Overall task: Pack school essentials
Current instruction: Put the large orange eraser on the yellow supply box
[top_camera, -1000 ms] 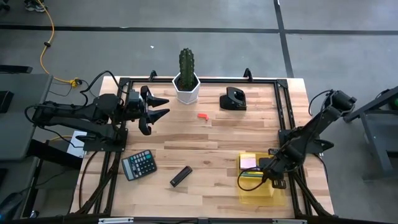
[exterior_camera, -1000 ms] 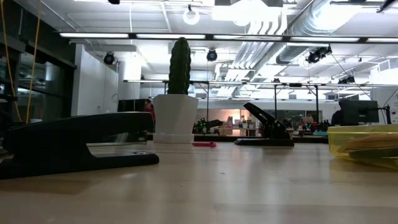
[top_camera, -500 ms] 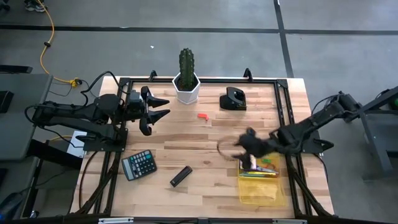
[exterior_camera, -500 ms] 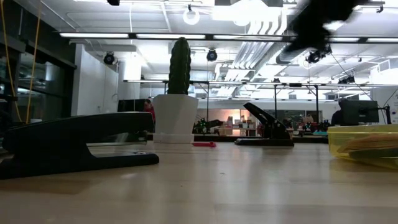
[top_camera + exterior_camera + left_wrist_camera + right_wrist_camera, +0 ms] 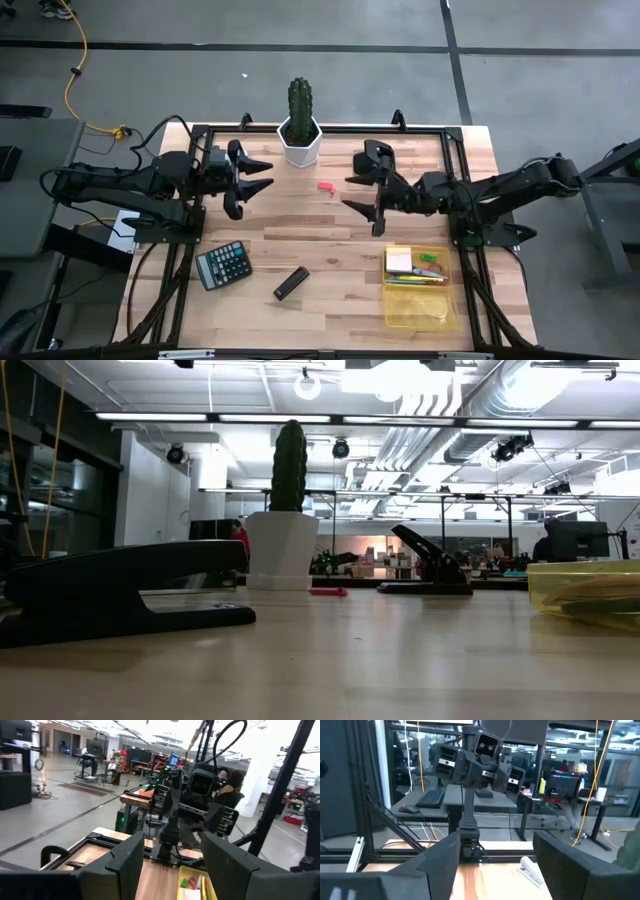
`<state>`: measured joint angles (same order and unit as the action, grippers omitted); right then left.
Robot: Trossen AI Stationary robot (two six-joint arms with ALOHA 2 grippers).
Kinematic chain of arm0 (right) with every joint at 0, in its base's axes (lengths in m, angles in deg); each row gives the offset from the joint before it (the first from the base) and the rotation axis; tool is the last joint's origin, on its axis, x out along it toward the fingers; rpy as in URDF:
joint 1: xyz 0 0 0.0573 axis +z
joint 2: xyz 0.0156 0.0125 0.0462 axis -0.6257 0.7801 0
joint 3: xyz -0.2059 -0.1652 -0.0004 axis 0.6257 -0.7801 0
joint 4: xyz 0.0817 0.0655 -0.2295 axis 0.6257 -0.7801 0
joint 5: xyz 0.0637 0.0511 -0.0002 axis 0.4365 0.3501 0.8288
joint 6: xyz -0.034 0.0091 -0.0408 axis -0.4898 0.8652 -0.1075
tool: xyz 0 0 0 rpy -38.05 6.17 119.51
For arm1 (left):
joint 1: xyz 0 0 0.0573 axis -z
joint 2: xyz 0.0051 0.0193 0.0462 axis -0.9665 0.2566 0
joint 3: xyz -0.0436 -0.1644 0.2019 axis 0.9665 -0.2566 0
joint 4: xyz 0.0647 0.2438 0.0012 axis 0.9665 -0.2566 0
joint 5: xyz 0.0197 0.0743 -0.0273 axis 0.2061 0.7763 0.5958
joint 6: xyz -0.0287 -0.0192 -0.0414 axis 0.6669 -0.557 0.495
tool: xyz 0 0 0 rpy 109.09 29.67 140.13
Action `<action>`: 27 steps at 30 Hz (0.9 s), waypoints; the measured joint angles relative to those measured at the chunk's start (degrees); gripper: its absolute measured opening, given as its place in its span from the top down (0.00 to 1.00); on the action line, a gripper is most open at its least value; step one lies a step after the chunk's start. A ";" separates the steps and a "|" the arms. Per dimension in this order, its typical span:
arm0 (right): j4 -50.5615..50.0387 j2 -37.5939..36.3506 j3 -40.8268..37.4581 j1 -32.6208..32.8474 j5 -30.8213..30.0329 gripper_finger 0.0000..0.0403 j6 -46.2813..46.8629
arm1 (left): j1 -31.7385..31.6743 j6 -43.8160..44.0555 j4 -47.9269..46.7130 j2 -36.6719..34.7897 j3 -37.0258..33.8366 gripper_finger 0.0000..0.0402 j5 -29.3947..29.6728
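The school essentials [image 5: 418, 268] are held in a yellow tray [image 5: 420, 308] at the right front of the table [image 5: 330, 250]. A sticky-note pad [image 5: 399, 260] is seen in the tray's far corner, with a small green block, a red item and a few pens [image 5: 428, 272] laid beside it. A small red item [image 5: 325, 185] is left loose on the wood, between the cactus pot [image 5: 299, 143] and the right gripper.

The right gripper [image 5: 362, 194] is held over the table's middle, beyond the tray and apart from it, with fingers spread wide and nothing between them. A black hole punch is located just behind it. The left gripper [image 5: 250, 175] is held at the table's left side, fingers likewise spread wide and empty. A calculator [image 5: 223, 265] and a black bar [image 5: 291, 283] are placed at the left front.
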<state>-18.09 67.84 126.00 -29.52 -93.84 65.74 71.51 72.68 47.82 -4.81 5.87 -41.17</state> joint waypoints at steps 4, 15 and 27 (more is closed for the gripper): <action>-0.13 0.02 0.27 0.06 0.11 0.40 -1.66 | 0.00 0.01 -0.22 0.02 0.00 0.54 -1.09; -0.09 0.02 0.29 0.17 0.14 0.40 0.94 | 0.00 0.00 -0.38 0.01 0.00 0.54 -1.14; 0.01 0.02 0.31 0.15 0.13 0.40 1.31 | -3.72 7.53 -8.84 18.23 4.65 0.54 0.42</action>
<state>-18.08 67.86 126.31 -29.36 -93.71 67.05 67.79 80.20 38.99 13.42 10.52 -40.74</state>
